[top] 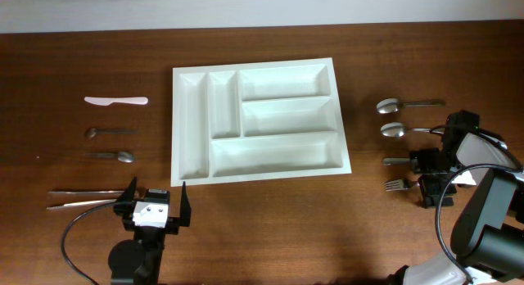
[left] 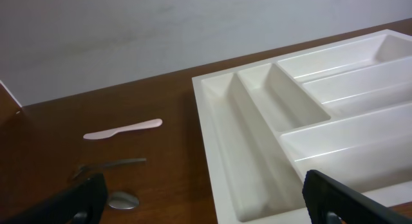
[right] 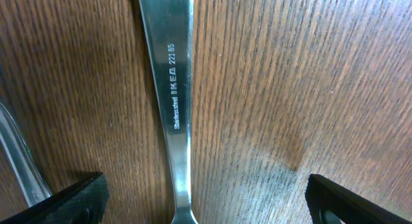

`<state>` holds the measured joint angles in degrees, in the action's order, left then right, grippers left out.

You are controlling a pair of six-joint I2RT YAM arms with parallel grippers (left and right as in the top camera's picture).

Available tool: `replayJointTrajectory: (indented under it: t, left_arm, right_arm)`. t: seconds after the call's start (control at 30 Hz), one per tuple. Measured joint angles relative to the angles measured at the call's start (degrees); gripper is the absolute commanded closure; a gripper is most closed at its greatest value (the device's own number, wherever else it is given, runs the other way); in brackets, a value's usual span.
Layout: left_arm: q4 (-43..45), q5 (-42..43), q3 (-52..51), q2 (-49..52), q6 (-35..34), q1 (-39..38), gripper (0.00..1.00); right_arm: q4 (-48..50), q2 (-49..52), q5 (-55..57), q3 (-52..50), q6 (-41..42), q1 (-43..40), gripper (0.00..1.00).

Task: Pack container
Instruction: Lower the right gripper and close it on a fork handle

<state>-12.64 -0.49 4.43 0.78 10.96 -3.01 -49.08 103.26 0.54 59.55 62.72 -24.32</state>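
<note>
The white container (top: 254, 67), a tray with five compartments, lies empty at the table's middle. Its left corner fills the right of the left wrist view (left: 212, 121). My left gripper (top: 155, 192) stands open near the front edge, just below the tray's front left corner, with nothing between its fingers (left: 77, 201). My right gripper (top: 423, 178) hangs open at the right, low over the cutlery there. In the right wrist view a steel utensil handle (right: 170, 89) lies on the wood between the gripper's spread fingers (right: 360, 201), untouched.
Left of the tray lie a white plastic knife (top: 116, 100), a small spoon (top: 110, 132), a larger spoon (top: 115, 156) and two long steel pieces (top: 82, 196). On the right are two spoons (top: 408, 105), (top: 405, 129) a fork and a knife (top: 397, 185), (top: 397, 161).
</note>
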Motion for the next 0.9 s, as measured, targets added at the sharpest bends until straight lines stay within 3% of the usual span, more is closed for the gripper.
replayJointTrajectory:
  t: [0.9]
  left_arm:
    - [0.00, 0.00, 0.00, 0.00, 0.00, 0.00, 0.01]
  right_arm:
    - [4.17, -0.13, 0.17, -1.05, -4.28, 0.00, 0.01]
